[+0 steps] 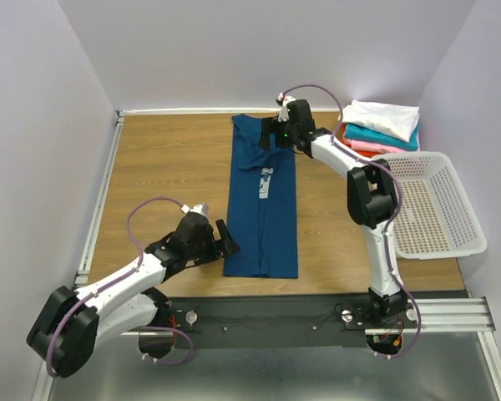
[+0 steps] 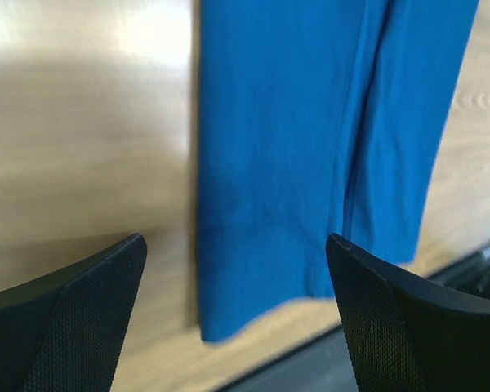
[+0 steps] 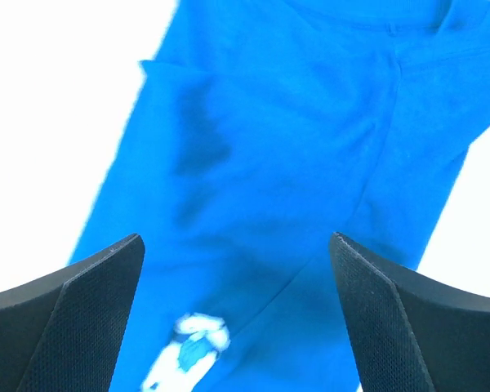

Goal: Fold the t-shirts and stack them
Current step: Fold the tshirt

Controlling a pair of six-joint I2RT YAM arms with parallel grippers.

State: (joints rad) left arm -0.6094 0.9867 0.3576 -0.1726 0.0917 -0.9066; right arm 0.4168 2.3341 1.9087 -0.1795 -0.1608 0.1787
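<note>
- Top external view: the navy tee lies mid-frame on the bench, folded lengthwise into a strip with the collar toward the top.
- Your left pincer sits just beside the strip's lower left edge, jaws apart and holding nothing.
- Your right pincer hovers over the collar end, jaws also apart. The two look placed so each can take one end for the cross fold.
- The folded stack is upper right, by the basket; the tee probably goes on it.
</note>
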